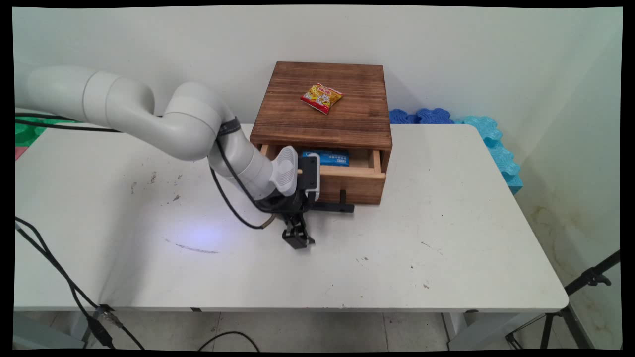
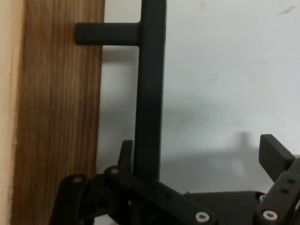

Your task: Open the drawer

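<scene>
No legible writing: blue packet (image 1: 326,157).

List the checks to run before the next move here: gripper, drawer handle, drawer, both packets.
1. Gripper open: ok, fingers spread.
2. Black handle between the fingers: ok, though it sits close beside one finger, off-centre.
3. Finger contact with the handle: cannot tell.
4. Drawer of the wooden box partly open: ok.
5. Blue packet lying inside the drawer: ok.
6. Yellow snack bag on the box top, away from its edges: ok.
</scene>
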Robot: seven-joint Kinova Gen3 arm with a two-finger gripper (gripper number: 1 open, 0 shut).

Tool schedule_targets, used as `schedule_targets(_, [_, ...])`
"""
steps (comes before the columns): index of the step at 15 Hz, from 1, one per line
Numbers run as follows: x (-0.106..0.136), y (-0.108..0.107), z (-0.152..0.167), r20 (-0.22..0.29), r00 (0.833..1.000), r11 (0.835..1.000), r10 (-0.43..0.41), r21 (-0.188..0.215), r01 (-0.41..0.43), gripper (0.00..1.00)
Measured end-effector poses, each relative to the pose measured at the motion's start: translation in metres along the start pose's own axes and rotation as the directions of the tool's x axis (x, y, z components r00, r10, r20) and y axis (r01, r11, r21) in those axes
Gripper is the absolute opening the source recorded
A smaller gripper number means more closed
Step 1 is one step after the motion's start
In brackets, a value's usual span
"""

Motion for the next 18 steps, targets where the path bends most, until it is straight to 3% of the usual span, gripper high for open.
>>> schedule_targets(18, [-0.005,0.101,-0.033,-0.006,1.000,0.994,0.007,-0.112,-0.007,1.00])
